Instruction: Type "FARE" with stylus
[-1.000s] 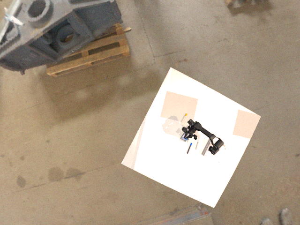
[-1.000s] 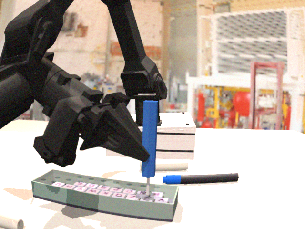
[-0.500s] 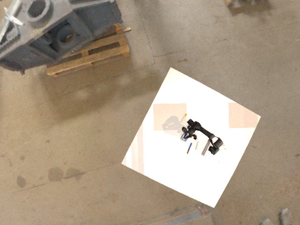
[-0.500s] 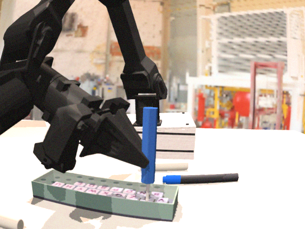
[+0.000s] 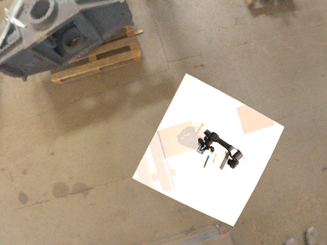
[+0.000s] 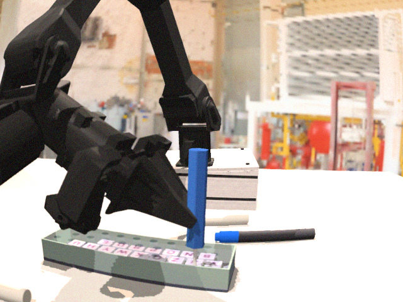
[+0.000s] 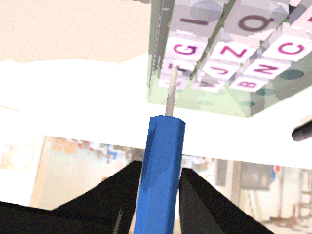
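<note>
The stylus [image 6: 197,195] [image 7: 166,134], a blue six-sided rod with a thin grey tip, stands nearly upright. My gripper [image 6: 192,224] [image 7: 162,171] is shut on its blue body. The keyboard [image 6: 136,270] [image 7: 226,109] is a shallow green see-through tray with rows of pale, pink-lettered keys. In the exterior view the tip reaches down inside the tray's walls, near its right end. In the wrist view the tip is on or just above the F key [image 7: 172,65], between G and the end key, and partly covers it. How far the key is down cannot be told.
A black marker with a blue end [image 5: 206,161] [image 6: 266,236] [image 7: 303,133] lies beside the keyboard. A pale rod [image 6: 227,220] lies behind it; another [image 6: 12,293] is at front left. A pale layered box [image 6: 231,188] stands behind. A yellow-ended pen [image 5: 202,124] lies beyond the arm.
</note>
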